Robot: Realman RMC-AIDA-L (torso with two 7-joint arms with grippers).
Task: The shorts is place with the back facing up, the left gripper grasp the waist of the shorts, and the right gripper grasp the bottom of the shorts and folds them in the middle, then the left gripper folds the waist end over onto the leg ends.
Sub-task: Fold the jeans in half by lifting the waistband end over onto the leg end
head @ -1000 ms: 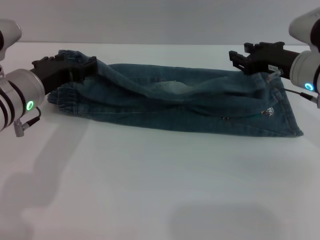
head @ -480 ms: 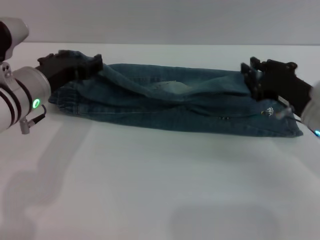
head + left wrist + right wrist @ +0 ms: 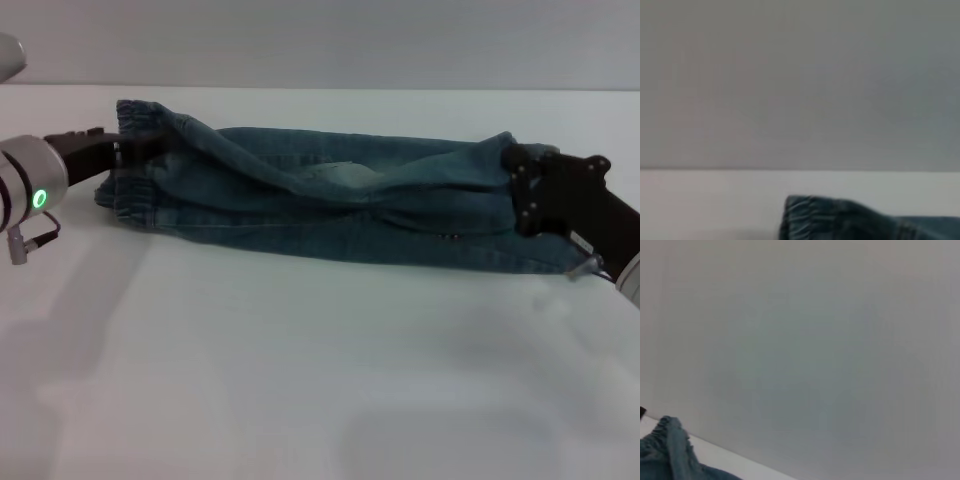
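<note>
The blue denim shorts (image 3: 340, 205) lie stretched across the white table, folded lengthwise with a raised crease along the middle. At the left end, my left gripper (image 3: 112, 152), on the wrist with the green ring, is open at the ruffled waist of the shorts (image 3: 140, 118). The waist also shows in the left wrist view (image 3: 840, 220). At the right end, my black right gripper (image 3: 520, 185) is shut on the bottom of the shorts (image 3: 500, 150), with the leg hem fabric bunched at its fingers. A denim edge (image 3: 670, 452) shows in the right wrist view.
The white table (image 3: 300, 380) spreads wide in front of the shorts. A grey wall (image 3: 320, 40) rises behind its far edge.
My right gripper has swung toward the near side with the leg hem, now covering the embroidery. My left arm has drawn back to the left.
</note>
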